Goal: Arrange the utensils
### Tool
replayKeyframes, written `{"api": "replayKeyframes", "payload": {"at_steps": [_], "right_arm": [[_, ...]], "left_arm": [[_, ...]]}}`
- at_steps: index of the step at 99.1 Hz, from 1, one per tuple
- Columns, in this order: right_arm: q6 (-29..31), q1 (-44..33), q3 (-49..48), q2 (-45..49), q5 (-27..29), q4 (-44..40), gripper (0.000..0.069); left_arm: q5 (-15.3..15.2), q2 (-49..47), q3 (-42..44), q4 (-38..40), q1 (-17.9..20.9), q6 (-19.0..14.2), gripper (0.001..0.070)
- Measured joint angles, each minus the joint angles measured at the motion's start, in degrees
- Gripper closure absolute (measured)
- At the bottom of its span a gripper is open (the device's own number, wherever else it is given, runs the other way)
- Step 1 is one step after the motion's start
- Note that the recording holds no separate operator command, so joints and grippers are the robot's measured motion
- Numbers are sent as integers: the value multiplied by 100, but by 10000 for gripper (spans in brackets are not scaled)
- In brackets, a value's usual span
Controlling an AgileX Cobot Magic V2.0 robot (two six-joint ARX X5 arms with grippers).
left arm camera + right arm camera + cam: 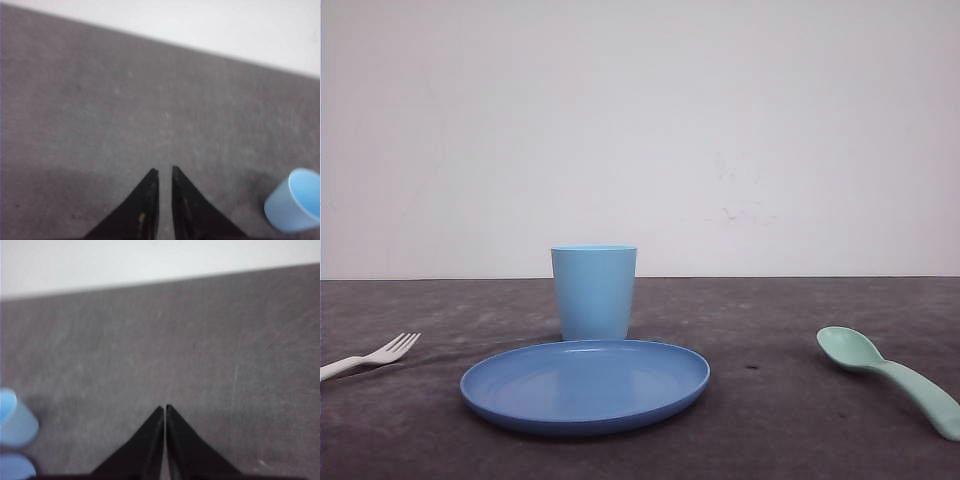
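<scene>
A small white fork (375,355) lies on the dark grey table at the far left, tines pointing toward the middle. A mint-green spoon (890,375) lies at the far right, its bowl toward the middle and its chunky handle running to the front right. My left gripper (165,170) hangs above bare table with only a thin slit between its black fingers and nothing in it. My right gripper (165,406) is shut, also over bare table, holding nothing.
A light-blue cup (594,292) stands upright at the centre, with a blue plate (585,385) right in front of it. The cup (295,207) shows at the edge of the left wrist view, and the cup (15,422) again in the right wrist view. A white wall backs the table.
</scene>
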Motion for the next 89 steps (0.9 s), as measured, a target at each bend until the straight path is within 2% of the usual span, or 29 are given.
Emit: {"api": "replayKeyframes", "payload": {"at_steps": [8, 16, 24, 36, 63, 89], "right_arm": [[-129, 83, 50, 151, -2, -98, 646], [-155, 129, 52, 214, -2, -149, 510], [-155, 151, 52, 245, -2, -173, 408], [-162, 173, 55, 245, -2, -173, 370], [-170, 173, 59, 245, -2, -282, 363], [-170, 173, 59, 245, -2, -308, 363]], "left_arm": [[17, 264, 50, -162, -68, 48, 569], [116, 459, 52, -278, -168, 81, 417], [273, 664, 52, -433, -328, 85, 348], [299, 1051, 57, -660, -669, 85, 328], [284, 2229, 63, -776, -1445, 85, 327], [-122, 3143, 66, -680, -1803, 111, 327]]}}
